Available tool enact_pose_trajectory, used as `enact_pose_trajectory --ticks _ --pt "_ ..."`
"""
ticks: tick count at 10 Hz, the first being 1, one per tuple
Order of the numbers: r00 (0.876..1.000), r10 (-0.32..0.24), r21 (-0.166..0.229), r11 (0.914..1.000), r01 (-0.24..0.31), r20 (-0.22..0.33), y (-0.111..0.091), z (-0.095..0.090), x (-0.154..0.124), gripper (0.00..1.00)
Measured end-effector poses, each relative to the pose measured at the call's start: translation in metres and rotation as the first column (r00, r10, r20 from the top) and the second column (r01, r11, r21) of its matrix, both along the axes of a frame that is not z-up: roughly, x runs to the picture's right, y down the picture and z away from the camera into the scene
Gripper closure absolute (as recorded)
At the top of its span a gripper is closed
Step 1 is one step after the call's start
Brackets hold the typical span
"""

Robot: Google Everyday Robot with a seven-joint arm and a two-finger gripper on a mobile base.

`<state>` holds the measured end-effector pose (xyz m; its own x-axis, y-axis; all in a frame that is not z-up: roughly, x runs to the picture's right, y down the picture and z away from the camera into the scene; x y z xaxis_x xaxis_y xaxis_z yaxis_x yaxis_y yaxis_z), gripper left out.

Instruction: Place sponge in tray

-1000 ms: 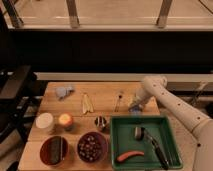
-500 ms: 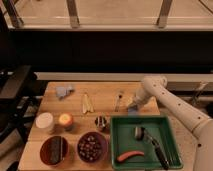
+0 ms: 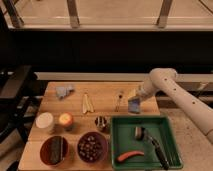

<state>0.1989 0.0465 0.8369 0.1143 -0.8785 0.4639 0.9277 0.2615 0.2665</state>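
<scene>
A wooden table (image 3: 102,95) seen from above and in front, with dark railings behind it. At the far left of the table lies a crumpled grey-blue cloth (image 3: 64,91). In front of it are a white cup (image 3: 44,121) and a small orange-glowing cup (image 3: 65,119), and nearest the camera a brown bowl (image 3: 54,150) holding something dark. Moving right, there are a pair of pale yellow utensils (image 3: 87,101), a bowl of dark nuts (image 3: 92,146), a small dark cup (image 3: 101,122) and a fork (image 3: 119,100). On the right front sits the green tray (image 3: 125,142), already holding a small metal piece (image 3: 138,132), a black-handled tool (image 3: 156,147) and a red pepper (image 3: 130,156). A white robot arm (image 3: 175,92) reaches in from the right edge and bends down to the claw (image 3: 134,98), which sits just behind the tray's back rim. The claw appears closed on the sponge (image 3: 134,105) — blue with a yellow top, held upright at the claw's tip, just beyond the tray and not yet over it. The step in hand looks like the lift, with the sponge gripped and raised straight up near the tray. The next move calls for a short shift toward the camera — over the rim to a bare patch of green at the back left, away from the tool — then lowering and releasing.
</scene>
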Motion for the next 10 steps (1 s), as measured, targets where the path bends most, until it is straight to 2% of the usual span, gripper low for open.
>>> enact_pose_trajectory --ticks 3,5,6,7,9,10 --pt "0.998 0.026 0.076 0.9966 -0.030 0.048 -0.045 -0.048 -0.001 1.00" --pt "0.998 0.034 0.095 0.9947 -0.039 0.059 -0.057 -0.073 0.003 1.00" --pt "0.998 0.030 0.094 0.9949 -0.036 0.063 -0.055 -0.083 0.002 1.00" --pt "0.997 0.026 0.093 0.9952 -0.032 0.066 -0.043 -0.092 0.003 1.00" --pt "0.998 0.016 0.092 0.9955 -0.022 0.067 -0.013 -0.107 0.002 1.00" --pt "0.998 0.001 0.093 0.9957 -0.007 0.067 0.010 -0.116 -0.003 1.00"
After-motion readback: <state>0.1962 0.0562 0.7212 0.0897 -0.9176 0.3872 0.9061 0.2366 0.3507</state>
